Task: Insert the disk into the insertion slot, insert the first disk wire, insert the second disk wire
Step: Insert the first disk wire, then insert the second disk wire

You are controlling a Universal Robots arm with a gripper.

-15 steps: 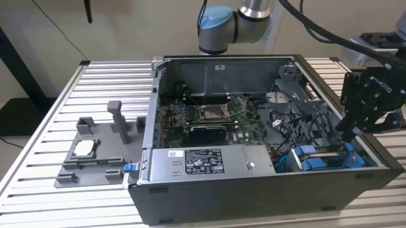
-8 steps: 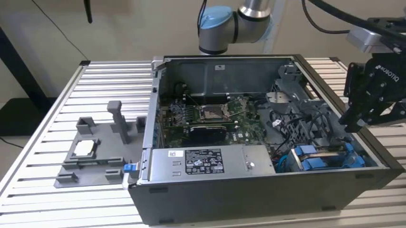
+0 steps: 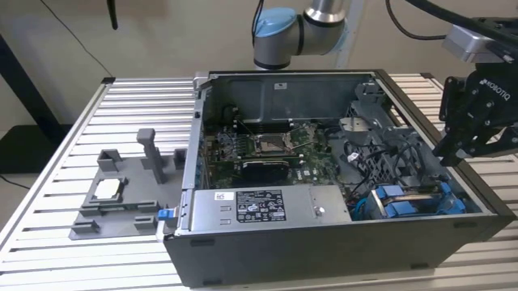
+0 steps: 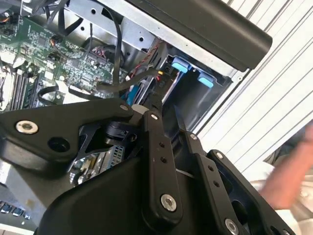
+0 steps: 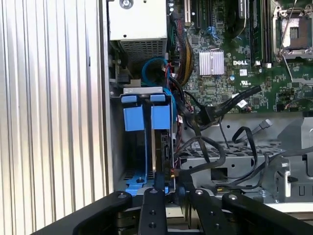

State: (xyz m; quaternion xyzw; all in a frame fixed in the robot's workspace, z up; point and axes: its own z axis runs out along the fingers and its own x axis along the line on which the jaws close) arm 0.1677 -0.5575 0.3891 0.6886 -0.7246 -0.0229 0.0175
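Open computer case [image 3: 324, 260] on a slatted bench [image 3: 137, 97]. The disk [image 5: 164, 147] appears already seated on edge in the insertion slot [image 5: 143, 91], in the case corner nearest the bench edge at the exterior view's right. The gripper [image 5: 171, 182] hovers above the case's rim, beside the disk. Whether its jaws hold a wire cannot be told. Best practice, as a judgement: align the plug square to the disk's port, push straight and gently, and keep neighbouring cables clear.
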